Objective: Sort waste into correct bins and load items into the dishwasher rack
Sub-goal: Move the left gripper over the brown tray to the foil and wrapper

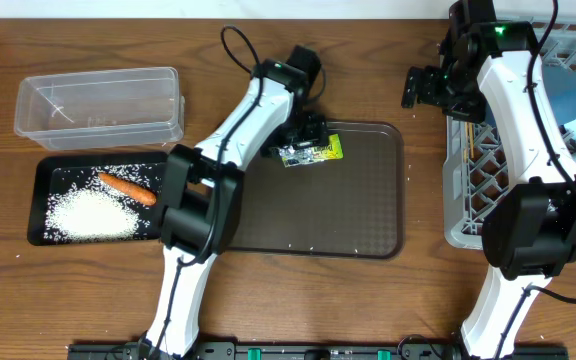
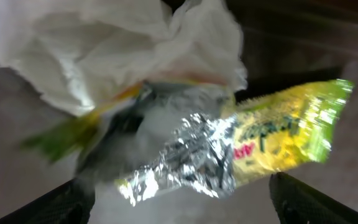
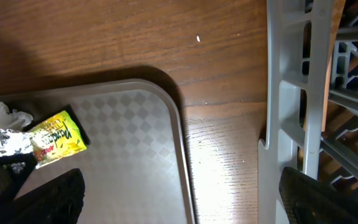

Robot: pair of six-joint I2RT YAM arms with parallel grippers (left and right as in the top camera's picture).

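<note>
Crumpled silver foil (image 2: 191, 155), a yellow-green printed wrapper (image 2: 291, 130) and a white paper scrap (image 2: 123, 50) fill the left wrist view as 1 loose bundle. The 3 pieces touch one another and lie on the brown plastic serving tray (image 1: 358, 210) near its far left corner. Left gripper (image 2: 185, 208): jaws wide apart, 1 dark fingertip at each lower corner of the view, bundle between them, nothing clamped. Whether the tips touch the tray cannot be told. Right gripper (image 3: 182, 202): spread fully, empty, hovering over the table between the serving tray and the grey lattice dishwasher rack (image 1: 468, 190). Loose white rice (image 1: 93, 215) and the small orange carrot-like stick (image 1: 128, 188) lie in the shallow black rectangular tray (image 1: 40, 200); the clear plastic rectangular tub (image 1: 98, 100) stands just behind it. Judged step: waste sorting, pick-up of the dry rubbish. Next move likely calls for closing across all 3 pieces at once, lifting clear of the rim, then carrying left to the clear tub. Paper looks most likely to slip free.
</note>
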